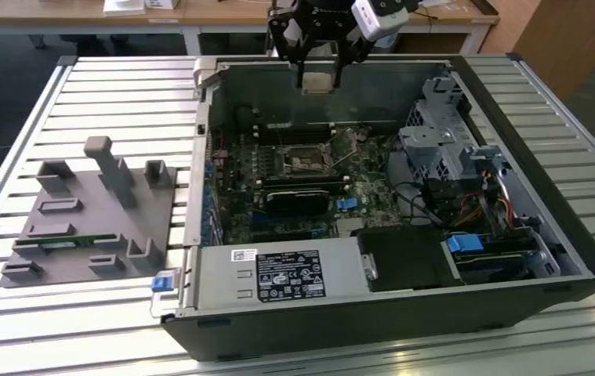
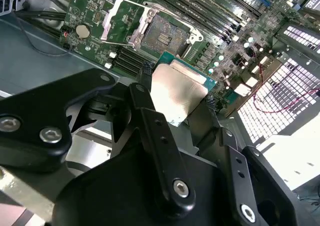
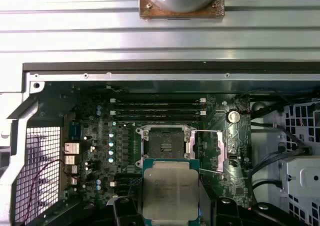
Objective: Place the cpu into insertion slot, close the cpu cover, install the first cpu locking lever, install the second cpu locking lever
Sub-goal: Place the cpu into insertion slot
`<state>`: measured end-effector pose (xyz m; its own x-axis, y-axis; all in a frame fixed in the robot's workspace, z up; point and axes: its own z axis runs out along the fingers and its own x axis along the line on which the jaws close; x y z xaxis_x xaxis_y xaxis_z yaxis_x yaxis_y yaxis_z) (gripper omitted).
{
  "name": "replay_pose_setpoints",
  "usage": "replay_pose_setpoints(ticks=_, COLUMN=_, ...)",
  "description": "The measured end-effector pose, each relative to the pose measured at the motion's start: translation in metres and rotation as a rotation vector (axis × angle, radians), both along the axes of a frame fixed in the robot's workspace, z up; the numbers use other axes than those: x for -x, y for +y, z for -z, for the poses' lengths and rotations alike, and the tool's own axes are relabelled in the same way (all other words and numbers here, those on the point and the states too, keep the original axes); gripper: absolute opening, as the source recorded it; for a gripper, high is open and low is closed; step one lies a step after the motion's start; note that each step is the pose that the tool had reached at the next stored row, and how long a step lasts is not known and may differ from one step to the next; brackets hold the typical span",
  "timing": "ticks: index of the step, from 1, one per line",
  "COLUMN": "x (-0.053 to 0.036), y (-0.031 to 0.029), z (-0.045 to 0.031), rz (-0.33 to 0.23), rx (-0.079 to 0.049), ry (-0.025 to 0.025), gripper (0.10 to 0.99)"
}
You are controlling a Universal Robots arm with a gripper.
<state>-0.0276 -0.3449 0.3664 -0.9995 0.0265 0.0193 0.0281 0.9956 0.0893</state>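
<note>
- Gripper [image 1: 318, 66]: in the exterior view, raised over the far wall of the open computer case [image 1: 548, 258]. The black fingers [image 2: 146, 71] are set wide and clamp two opposite edges of the cpu.
- Cpu [image 2: 176, 88]: a flat square chip with a pale silver top and a green edge. It is held in the air between the fingers, clear of the motherboard [image 3: 95, 136] and not seated in the socket.
- Insertion slot [image 3: 165, 143]: a square socket with a dark, bare centre and a thin silver rim. It sits on the green motherboard just beside the long black memory slots [image 3: 157, 109].
- Cpu cover [image 3: 220, 151]: a silver-grey frame with an open window. It stands open, folded back to one side of the slot.
- Grey fixture block [image 1: 88, 215]: on the slatted metal desk [image 1: 119, 94], at the exterior view's left of the case and well apart from the gripper.
</note>
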Motion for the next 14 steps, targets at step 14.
replay_pose_setpoints(ticks=14, x=0.0001, y=0.0000, z=0.0000, rz=0.049, rx=0.000, ry=0.0000, gripper=0.537)
